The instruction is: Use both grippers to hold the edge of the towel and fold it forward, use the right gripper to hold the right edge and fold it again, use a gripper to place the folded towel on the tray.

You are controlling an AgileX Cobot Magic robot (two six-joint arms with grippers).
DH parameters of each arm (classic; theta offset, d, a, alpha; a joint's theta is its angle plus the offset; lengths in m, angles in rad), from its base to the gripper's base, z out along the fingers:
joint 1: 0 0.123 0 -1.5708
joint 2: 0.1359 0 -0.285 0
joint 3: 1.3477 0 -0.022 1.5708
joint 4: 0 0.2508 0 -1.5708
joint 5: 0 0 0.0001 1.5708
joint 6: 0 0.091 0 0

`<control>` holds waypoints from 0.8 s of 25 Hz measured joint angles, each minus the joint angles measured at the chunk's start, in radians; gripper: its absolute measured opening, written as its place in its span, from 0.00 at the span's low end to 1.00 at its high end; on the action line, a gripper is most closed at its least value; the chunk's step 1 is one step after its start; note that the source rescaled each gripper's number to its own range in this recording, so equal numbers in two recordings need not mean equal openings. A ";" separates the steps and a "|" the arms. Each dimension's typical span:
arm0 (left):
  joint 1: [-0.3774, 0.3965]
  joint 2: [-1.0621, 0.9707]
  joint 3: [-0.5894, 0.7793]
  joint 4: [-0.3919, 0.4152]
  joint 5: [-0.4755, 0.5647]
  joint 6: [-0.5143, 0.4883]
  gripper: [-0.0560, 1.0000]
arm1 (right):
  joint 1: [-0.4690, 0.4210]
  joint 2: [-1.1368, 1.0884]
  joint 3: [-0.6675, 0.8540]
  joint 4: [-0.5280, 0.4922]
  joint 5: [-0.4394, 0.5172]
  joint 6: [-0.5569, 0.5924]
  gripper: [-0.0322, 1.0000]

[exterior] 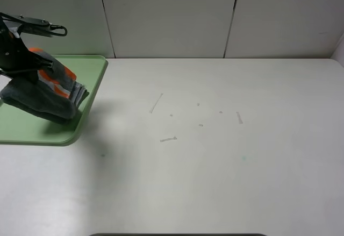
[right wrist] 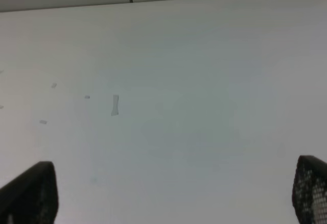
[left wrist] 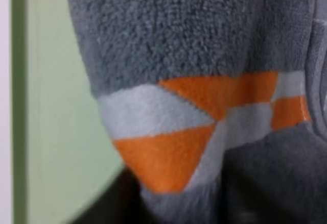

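Towel (left wrist: 194, 55) in left end effector (exterior: 40, 66), over tray (exterior: 32, 131).

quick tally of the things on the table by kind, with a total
folded grey towel with orange and white pattern: 1
light green plastic tray: 1
total: 2

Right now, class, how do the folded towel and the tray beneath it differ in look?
The folded towel is grey with orange and pale patterning; the tray is plain light green. The towel is soft, fuzzy and bunched; the tray is flat, smooth and rigid with rounded corners. Both sit at the table's left edge.
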 joint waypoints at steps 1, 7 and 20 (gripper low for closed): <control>0.000 0.000 0.000 0.000 0.000 0.000 0.44 | 0.000 0.000 0.000 0.000 0.000 0.000 1.00; 0.000 0.000 0.000 0.001 0.000 0.014 0.98 | 0.000 0.000 0.000 0.000 0.000 0.000 1.00; 0.000 0.000 0.000 0.002 0.006 0.018 1.00 | 0.000 0.000 0.000 0.000 0.001 0.000 1.00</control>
